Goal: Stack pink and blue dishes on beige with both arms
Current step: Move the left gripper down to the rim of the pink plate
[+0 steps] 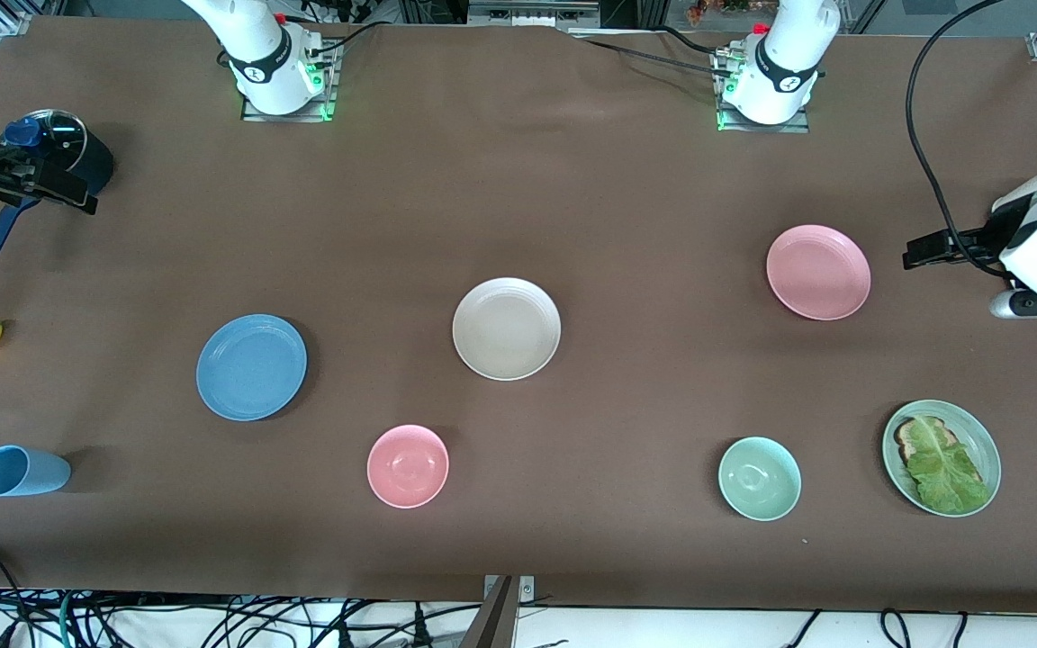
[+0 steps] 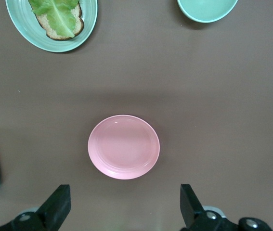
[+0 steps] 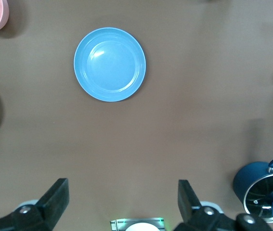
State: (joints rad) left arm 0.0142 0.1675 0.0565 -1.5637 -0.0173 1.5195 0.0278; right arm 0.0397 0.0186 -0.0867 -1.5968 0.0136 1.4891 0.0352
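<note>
Pink plate [image 2: 123,147], blue plate [image 3: 110,64], beige plate [image 1: 507,328]: no markings.

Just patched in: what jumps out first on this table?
Three matching plates lie apart, unstacked: the beige plate mid-table, the blue plate toward the right arm's end, the pink plate toward the left arm's. The left gripper and right gripper hang open, empty.

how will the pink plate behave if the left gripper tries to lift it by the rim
The pink plate looks rigid, so it should hold its shape. It lies flat with a low rim, so getting a finger under the edge may be awkward and it may slide. The left gripper is open above the table, clear of it.
</note>
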